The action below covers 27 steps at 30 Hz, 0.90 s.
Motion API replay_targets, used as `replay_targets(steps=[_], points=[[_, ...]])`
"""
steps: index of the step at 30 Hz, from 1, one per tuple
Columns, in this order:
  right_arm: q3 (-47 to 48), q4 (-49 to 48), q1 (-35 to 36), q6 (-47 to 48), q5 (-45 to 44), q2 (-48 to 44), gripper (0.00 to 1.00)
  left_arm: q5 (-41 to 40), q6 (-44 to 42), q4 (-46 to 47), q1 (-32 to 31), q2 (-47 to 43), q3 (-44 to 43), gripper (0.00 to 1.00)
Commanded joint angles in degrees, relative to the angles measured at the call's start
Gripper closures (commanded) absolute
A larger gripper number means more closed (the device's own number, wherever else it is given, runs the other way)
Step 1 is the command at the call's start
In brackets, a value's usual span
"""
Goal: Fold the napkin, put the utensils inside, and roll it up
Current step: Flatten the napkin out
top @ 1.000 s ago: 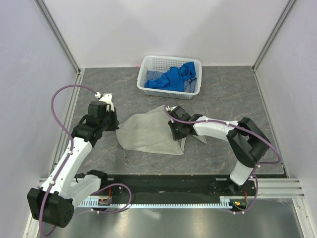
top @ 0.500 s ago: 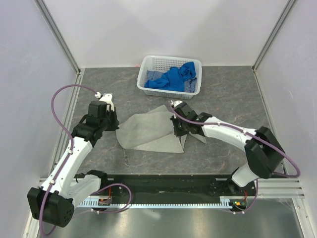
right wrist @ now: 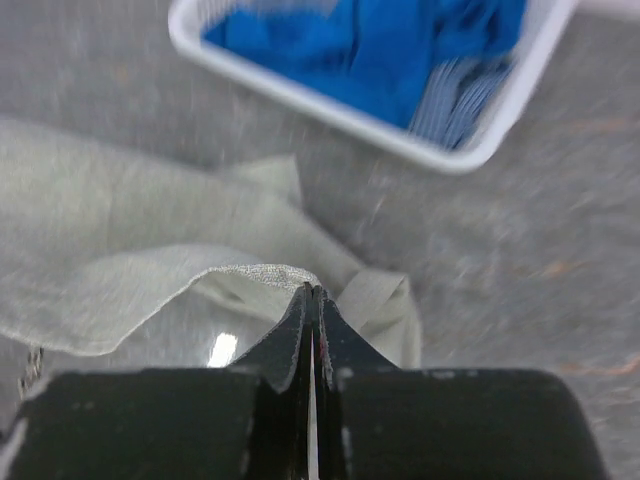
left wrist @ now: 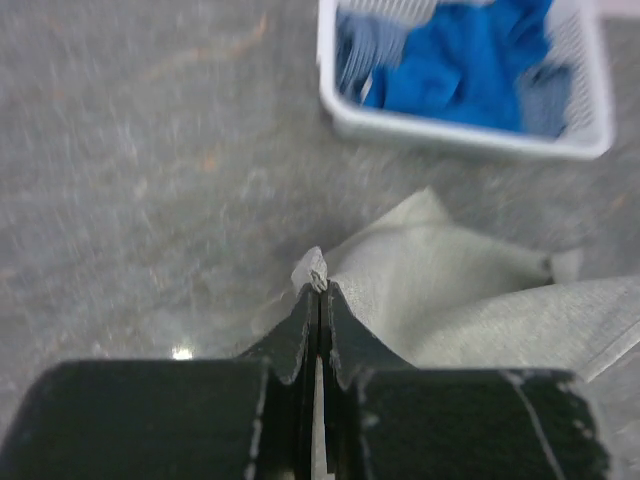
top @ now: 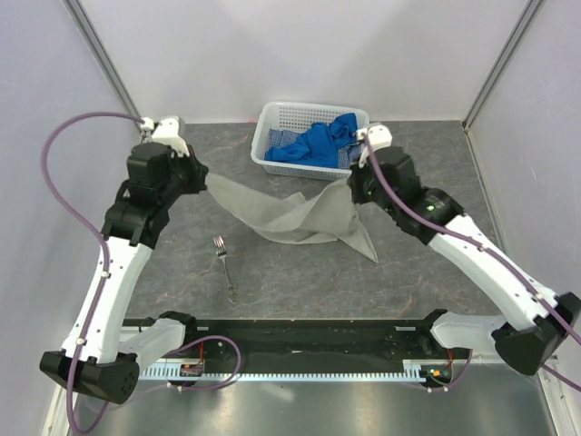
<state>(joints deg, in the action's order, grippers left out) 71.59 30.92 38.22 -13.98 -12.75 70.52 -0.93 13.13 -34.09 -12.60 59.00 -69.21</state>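
White basket (top: 269,163) at rear: contains blue cloths (top: 318,143). Grey table (top: 408,263), pale walls around. Napkin (top: 290,213) held up, sagging between both raised arms. Fork (top: 223,263) flat on the table, apart from the napkin. Left gripper (top: 201,177) and right gripper (top: 349,186) each pinched tight on a napkin corner.

The basket (top: 266,160) stands on the table (top: 418,263) with cloths (top: 318,143) in it. In front of the basket, the napkin (top: 290,216) spans from the left gripper (top: 203,178), front-left of the basket, to the right gripper (top: 350,186), before its right end. The fork (top: 223,265) lies on the table farther in front of the basket, to the left, apart from the napkin.
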Motion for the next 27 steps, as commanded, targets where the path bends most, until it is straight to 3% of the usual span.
replay_targets(steps=[1,14,21,27], points=[[10.74,1.34,-0.42,6.24,-8.24,-4.95,1.00,0.75,2.08,1.22,0.47,0.94,-12.58,0.98],[34.55,2.65,-0.34,12.48,-11.51,-11.46,1.00,-0.65,-0.20,-4.41,0.56,0.41,-41.07,0.98],[40.20,2.31,-0.42,13.45,-10.80,-9.62,1.00,2.76,0.41,-4.24,0.47,1.02,-47.51,0.98],[40.64,-0.50,-0.86,19.16,-18.44,-0.50,1.00,7.96,1.46,-3.62,0.56,13.31,-49.26,0.98]])
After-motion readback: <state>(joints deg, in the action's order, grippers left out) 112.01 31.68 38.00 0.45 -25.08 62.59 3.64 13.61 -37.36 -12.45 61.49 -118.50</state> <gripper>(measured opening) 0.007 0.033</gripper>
